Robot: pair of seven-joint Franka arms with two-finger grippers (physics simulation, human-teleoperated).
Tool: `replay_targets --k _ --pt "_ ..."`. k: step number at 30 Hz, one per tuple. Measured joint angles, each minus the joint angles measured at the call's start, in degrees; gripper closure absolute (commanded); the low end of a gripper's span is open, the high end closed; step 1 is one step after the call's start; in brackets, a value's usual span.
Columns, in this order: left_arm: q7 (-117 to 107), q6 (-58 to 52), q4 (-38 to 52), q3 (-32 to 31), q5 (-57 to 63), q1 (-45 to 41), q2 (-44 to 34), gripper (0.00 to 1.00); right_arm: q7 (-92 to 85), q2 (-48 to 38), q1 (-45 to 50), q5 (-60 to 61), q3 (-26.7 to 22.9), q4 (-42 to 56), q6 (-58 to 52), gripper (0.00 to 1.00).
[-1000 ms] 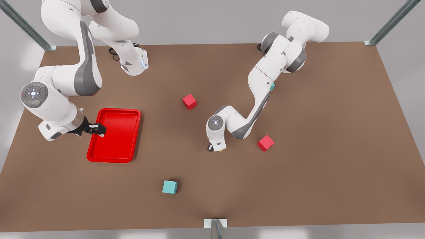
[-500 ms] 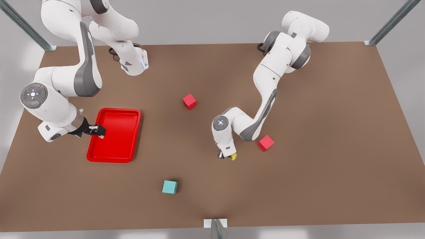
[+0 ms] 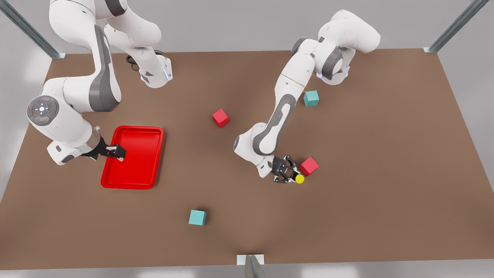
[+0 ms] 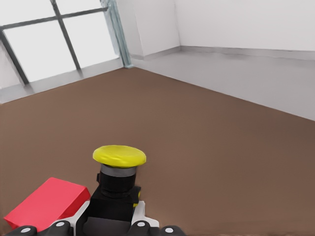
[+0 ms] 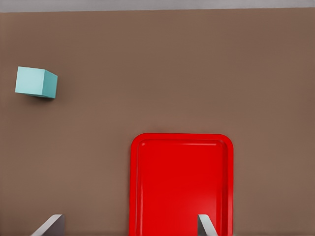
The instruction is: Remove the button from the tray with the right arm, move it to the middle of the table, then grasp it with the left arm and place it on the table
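The button (image 3: 299, 178), a yellow cap on a dark body, sits between the fingers of my left gripper (image 3: 287, 172), which is shut on it, low over the table (image 3: 370, 154) right of the middle in the front view. The left wrist view shows the button (image 4: 119, 169) held by its body in the left gripper (image 4: 112, 225), close beside a red cube (image 4: 47, 204). My right gripper (image 3: 115, 151) hangs open over the near-left part of the red tray (image 3: 135, 166). In the right wrist view, its fingers (image 5: 49, 227) are spread wide above the tray (image 5: 179, 187), which holds nothing.
A red cube (image 3: 309, 166) lies just beyond the held button, and another (image 3: 220, 117) sits near the table's middle. One teal cube (image 3: 197, 217) rests toward the front edge, a second (image 3: 311, 98) near the left arm's base. The first teal cube (image 5: 35, 82) appears beside the tray.
The left arm has swung toward the front view's left and turned its wrist, bringing the button next to the red cube and uncovering the far teal cube. The right arm has barely shifted.
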Motion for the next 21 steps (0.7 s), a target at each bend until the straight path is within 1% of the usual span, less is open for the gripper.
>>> replay_targets --k 4,11,14,21 --pt "-1.8 -4.4 0.1 0.1 2.7 -2.3 1.9 0.55 0.1 0.0 0.3 0.0 0.1 0.0 0.0 0.00" --pt "-5.6 -7.2 1.9 -0.5 3.8 -7.9 4.3 0.55 0.3 0.4 1.1 0.0 0.1 1.1 0.1 0.00" --pt "-7.5 -7.2 3.0 -0.5 4.0 -9.9 6.0 0.55 0.4 0.7 2.4 -0.2 0.1 2.1 0.0 0.00" --pt "-12.4 -4.8 3.0 -0.5 5.4 -11.1 7.5 0.55 0.3 0.8 2.4 -0.4 0.0 2.3 -0.1 0.00"
